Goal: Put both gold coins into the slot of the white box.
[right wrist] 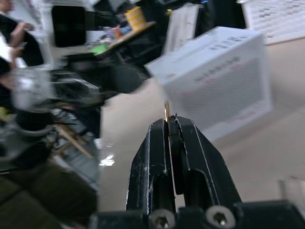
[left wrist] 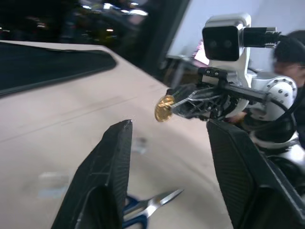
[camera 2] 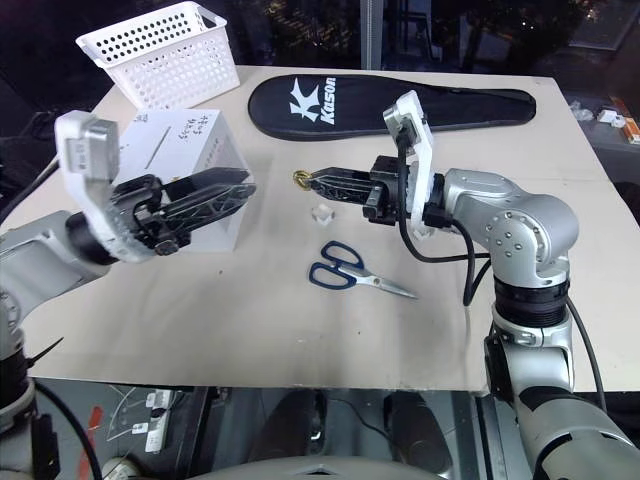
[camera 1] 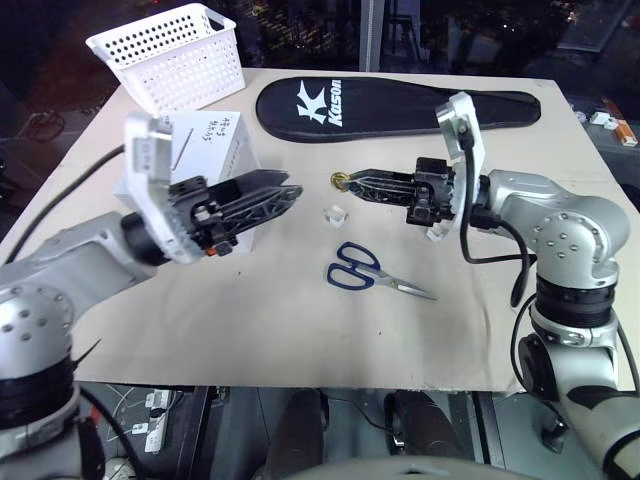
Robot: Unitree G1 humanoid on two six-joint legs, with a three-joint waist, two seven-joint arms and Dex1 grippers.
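**A:** Looking at the white box (camera 2: 185, 170) first: where does everything sit from it?

**B:** It stands on the bench (camera 1: 300, 340), with the slot (camera 2: 160, 152) a thin dark line on its top face beside printed characters. The white basket (camera 1: 175, 52) is just behind it, and the black racket cover (camera 1: 395, 106) lies well off to its right, toward the far edge.

**A:** And the coins?

**B:** One gold coin (camera 1: 339, 181) is up in the air to the right of the box, clamped between the tips of the right jaws (camera 1: 350, 183). Those jaws are clenched on it and point level toward the box. A small pale piece (camera 1: 334, 213) lies on the bench below that coin; I cannot tell whether it is the second coin.

**A:** What about the left jaws?

**B:** The left jaws (camera 1: 285, 193) hang in front of the box, pointing at the coin, apart from it. Their fingers (left wrist: 107, 176) stand parted with nothing between them.

**A:** Anything else nearby?

**B:** Blue-handled scissors (camera 1: 372, 273) lie on the bench, nearer than the box and to its right.
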